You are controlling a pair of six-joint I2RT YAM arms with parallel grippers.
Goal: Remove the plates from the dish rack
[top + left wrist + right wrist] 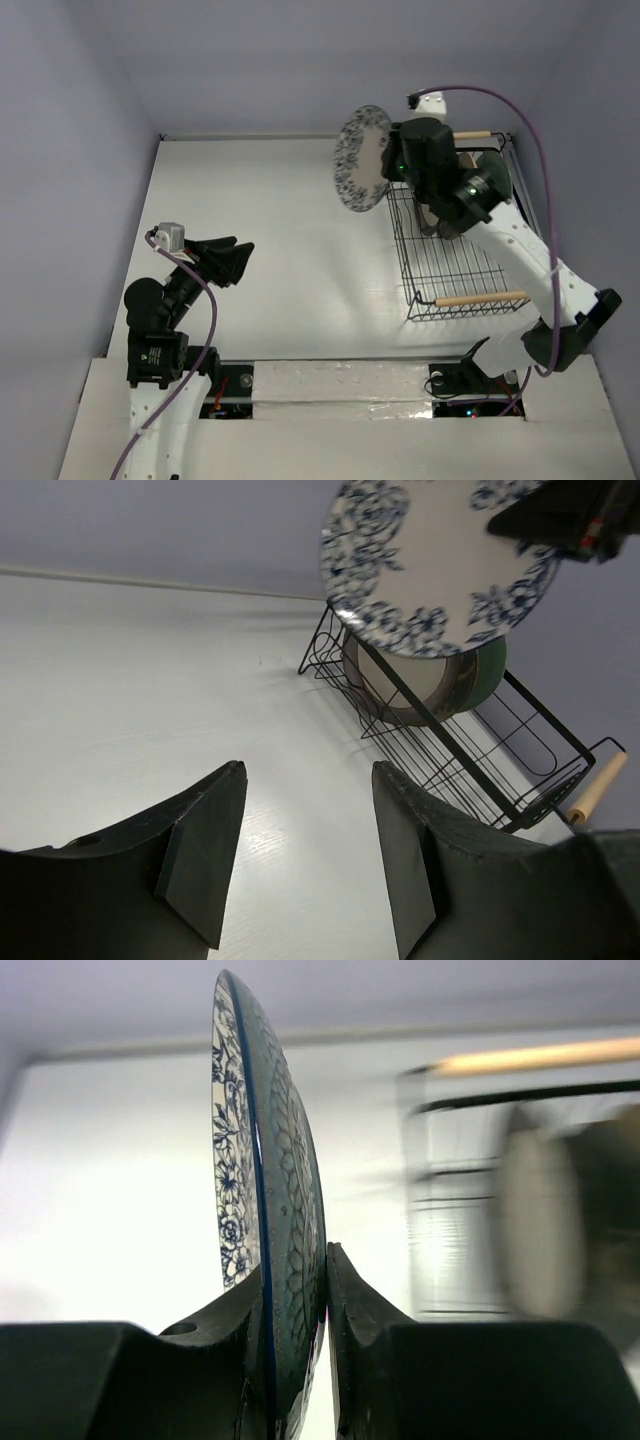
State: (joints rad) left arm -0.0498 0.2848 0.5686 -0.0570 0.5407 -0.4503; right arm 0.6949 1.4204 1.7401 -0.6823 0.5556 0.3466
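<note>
White plate with blue floral pattern (362, 158) (440, 570) (270, 1210): out of the dish rack (450, 260) (470, 760) (440, 1160), raised in the air and standing on edge, patterned face turned toward the left side of the counter (270, 220) (120, 680). In the top view, just left of the rack's far end and touching no wire. Pinched at its rim by the right jaws, narrowed onto it, one pad on the floral face and one on the back, as seen edge-on from the right wrist.

Right arm (520, 240) stretched over the rack from the near right corner, with a purple cable (545, 180) looping alongside it.

Black wire rack on the right half of the counter, long axis running away from the arms, one light wooden handle (482, 297) (598, 785) at the near end and another (475, 135) at the far end. More plates upright at the far end of the rack: a tan plate with dark rim (400, 685) in front, a teal plate (485, 675) close behind it. Near part of the rack bare wire. From the right wrist, rack and contents only a blur.

Left jaws spread wide, holding nothing, hovering above the left part of the counter and pointed toward the rack, well apart from it. Left arm (165, 310) folded close to its base.
</note>
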